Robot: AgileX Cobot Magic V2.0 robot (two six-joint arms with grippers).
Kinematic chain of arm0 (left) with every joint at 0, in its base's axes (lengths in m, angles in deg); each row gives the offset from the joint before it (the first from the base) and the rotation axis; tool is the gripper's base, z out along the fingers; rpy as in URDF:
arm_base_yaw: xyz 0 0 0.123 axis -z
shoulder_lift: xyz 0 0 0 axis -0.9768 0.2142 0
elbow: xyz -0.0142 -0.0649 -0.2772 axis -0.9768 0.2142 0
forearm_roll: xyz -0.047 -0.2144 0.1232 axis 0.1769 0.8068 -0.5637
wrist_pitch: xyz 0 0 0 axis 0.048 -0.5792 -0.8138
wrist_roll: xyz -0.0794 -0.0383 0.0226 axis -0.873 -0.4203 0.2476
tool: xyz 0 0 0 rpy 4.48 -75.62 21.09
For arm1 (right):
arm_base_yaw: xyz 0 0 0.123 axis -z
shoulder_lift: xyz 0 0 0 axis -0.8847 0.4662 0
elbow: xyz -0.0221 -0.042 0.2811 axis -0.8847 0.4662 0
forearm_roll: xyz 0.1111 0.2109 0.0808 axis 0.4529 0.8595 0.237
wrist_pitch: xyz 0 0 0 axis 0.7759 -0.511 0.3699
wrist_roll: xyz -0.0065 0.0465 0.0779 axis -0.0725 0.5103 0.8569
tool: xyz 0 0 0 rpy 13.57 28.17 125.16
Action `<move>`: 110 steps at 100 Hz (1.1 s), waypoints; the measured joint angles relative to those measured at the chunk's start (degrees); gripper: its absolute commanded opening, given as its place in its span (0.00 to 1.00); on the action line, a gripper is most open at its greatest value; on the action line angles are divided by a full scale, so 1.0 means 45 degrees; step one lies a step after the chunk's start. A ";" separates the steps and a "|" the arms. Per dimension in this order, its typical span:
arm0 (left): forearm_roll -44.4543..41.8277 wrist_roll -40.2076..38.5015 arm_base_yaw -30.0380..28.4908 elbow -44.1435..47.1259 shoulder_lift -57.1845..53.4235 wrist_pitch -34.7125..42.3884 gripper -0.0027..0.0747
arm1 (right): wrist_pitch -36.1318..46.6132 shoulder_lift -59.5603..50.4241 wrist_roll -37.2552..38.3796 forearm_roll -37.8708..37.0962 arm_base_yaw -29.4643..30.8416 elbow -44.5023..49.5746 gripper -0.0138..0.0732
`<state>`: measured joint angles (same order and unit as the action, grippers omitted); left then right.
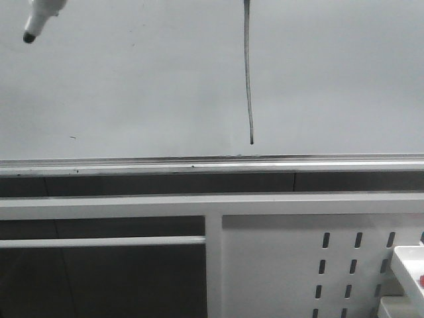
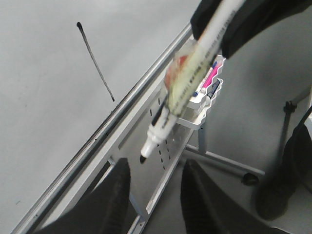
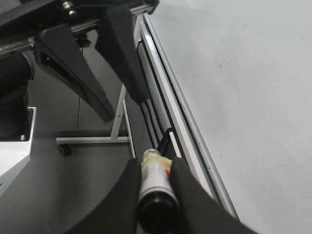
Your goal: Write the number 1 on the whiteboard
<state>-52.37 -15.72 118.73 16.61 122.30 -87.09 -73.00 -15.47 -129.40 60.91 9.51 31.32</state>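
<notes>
The whiteboard (image 1: 132, 86) is pale grey with a silver edge strip (image 1: 199, 163) along its bottom. The number 1 (image 1: 249, 79) is a thin dark, nearly vertical stroke ending in a small dot just above the strip; it also shows in the left wrist view (image 2: 95, 61). My right gripper (image 3: 156, 165) is shut on a white marker (image 3: 155, 178). The marker's dark tip (image 1: 29, 38) is off the board, far left of the stroke. In the left wrist view the marker (image 2: 187, 83) hangs above my left gripper (image 2: 155, 168), which is open and empty.
A white perforated metal panel (image 1: 298, 265) and frame bars (image 1: 99, 207) sit below the board. A white tray (image 2: 210, 95) with coloured markers hangs on the panel, also at the front view's lower right (image 1: 407, 265). A wheeled stand leg (image 3: 92, 140) is on the floor.
</notes>
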 measured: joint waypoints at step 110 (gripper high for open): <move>0.0932 0.2964 0.0000 -0.0492 0.2659 0.0170 0.32 | 0.0561 0.0075 -0.0663 -0.0261 -0.0890 -0.0038 0.08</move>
<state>-48.18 -2.38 118.73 14.40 134.27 -86.33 -70.48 -15.13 -132.38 59.73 5.50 31.15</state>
